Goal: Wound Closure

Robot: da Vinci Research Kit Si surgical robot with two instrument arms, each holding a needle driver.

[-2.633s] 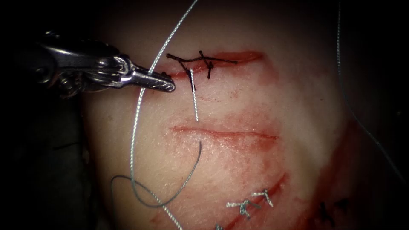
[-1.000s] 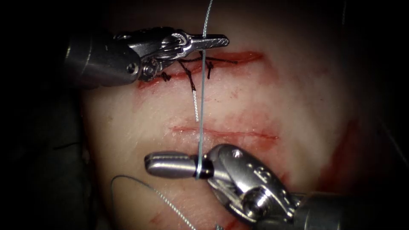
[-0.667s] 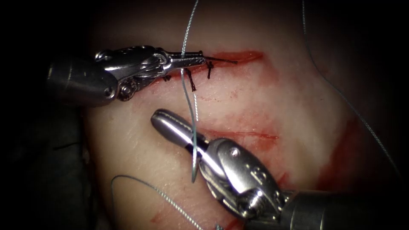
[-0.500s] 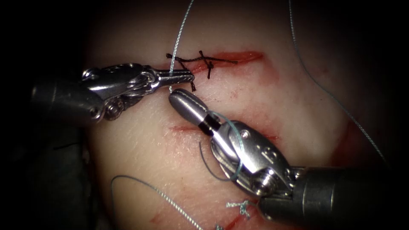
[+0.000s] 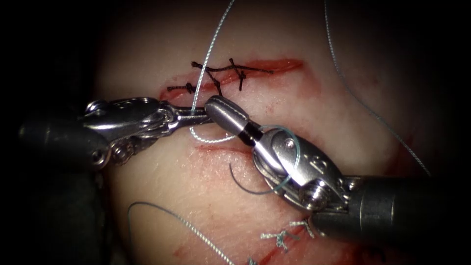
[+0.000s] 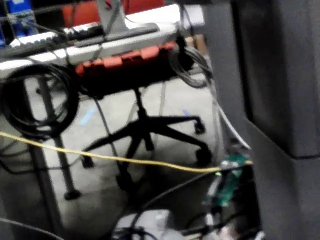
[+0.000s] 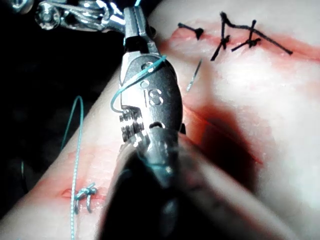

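On the tissue (image 5: 147, 196), the left tool (image 5: 198, 114) lies between the upper and middle cuts, jaws shut on the pale thread (image 5: 208, 54), which rises out of view. Past the jaws the thread curls in a white loop (image 5: 206, 139). The right tool (image 5: 216, 105) comes in from the lower right, jaws shut with nothing visible between them and the tip touching the left jaws. A teal turn of thread (image 5: 294, 154) is wound round its wrist (image 7: 135, 82). A thin dark curve (image 5: 243, 185) lies beside it; needle or thread, I cannot tell.
The upper cut (image 5: 279, 64) carries black stitches (image 5: 235, 71) (image 7: 240, 37). The middle cut (image 5: 216, 148) runs under the right tool. Pale knots (image 5: 284, 236) close a lower cut. More thread (image 5: 363, 105) crosses the tissue's right side, and a loop (image 5: 162, 211) lies lower left.
The left tool came down from the upper cut with the thread in its jaws. The right tool rose to meet it, and the thread now winds round its wrist.
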